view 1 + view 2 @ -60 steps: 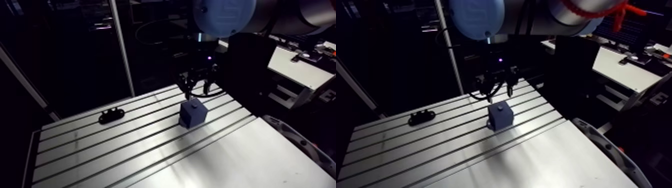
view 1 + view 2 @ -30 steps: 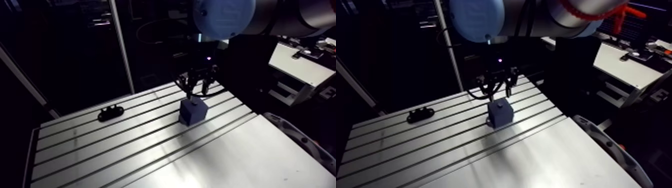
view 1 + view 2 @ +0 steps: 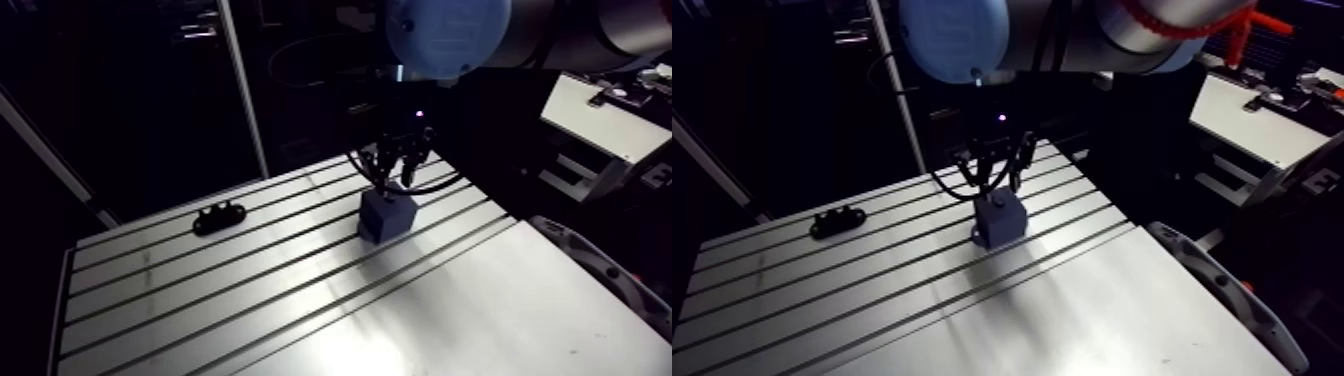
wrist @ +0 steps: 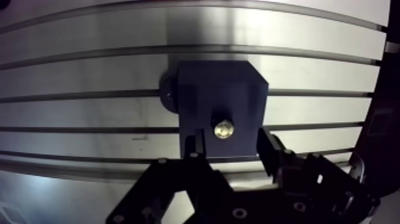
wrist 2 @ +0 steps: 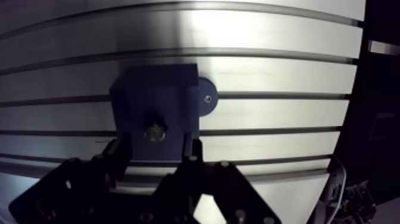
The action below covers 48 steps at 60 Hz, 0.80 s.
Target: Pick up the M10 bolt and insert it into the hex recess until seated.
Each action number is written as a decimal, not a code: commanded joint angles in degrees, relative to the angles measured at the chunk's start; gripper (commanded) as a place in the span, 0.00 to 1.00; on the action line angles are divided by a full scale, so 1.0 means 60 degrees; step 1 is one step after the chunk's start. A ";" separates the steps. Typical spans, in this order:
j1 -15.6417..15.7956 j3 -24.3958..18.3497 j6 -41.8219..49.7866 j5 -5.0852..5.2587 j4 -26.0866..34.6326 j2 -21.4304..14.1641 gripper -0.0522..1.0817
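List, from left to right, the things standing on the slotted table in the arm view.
Small black part → dark blue block. The bolt in the block's top and the gripper above it overlap the block, so they are left out of the order.

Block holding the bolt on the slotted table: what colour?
Dark blue block; shows best in the wrist view.

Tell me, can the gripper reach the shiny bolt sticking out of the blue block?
Probably yes. The gripper hangs just above the block with its fingers open, the bolt shows between them, and nothing seems to be in the way.
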 commanded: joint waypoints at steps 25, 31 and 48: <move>0.0032 0.0009 -0.0001 0.0031 -0.0088 0.0030 0.52; 0.0032 0.0024 -0.0057 0.0072 -0.0431 0.0044 0.52; 0.0046 0.0097 0.0059 0.0075 -0.0522 0.0084 0.54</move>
